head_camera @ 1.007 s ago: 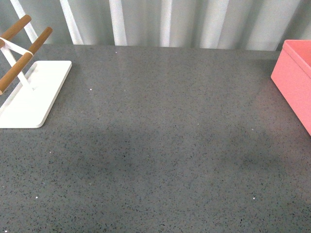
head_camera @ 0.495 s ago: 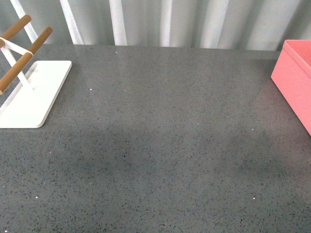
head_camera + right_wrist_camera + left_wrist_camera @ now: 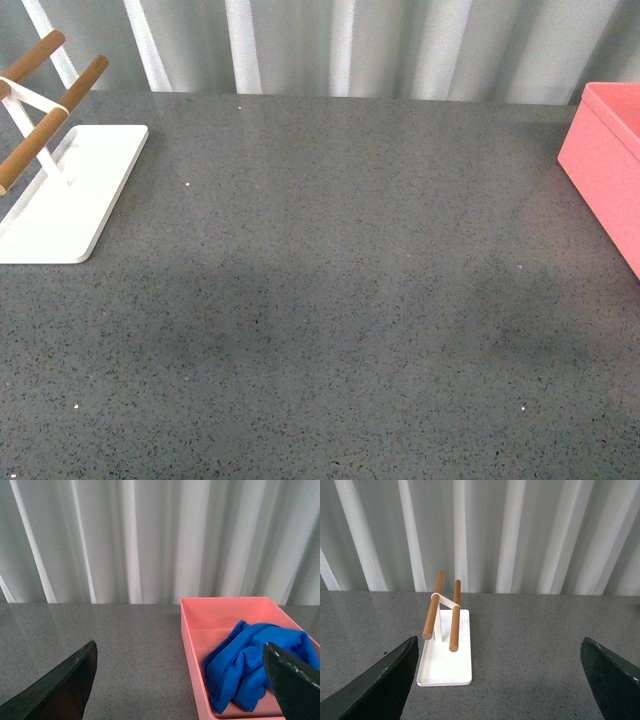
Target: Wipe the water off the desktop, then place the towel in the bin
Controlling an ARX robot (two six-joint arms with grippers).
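The blue towel lies crumpled inside the salmon-pink bin in the right wrist view. My right gripper is open, raised over the desktop, its jaws wide apart with nothing between them; one fingertip overlaps the towel in the picture. In the front view the bin shows only at the right edge of the desktop, and neither arm appears there. My left gripper is open and empty, facing the white rack. No water is visible on the grey surface.
The white rack with wooden bars stands at the desktop's far left. A pale corrugated wall runs along the back edge. Dark speckled stone lies between rack and bin.
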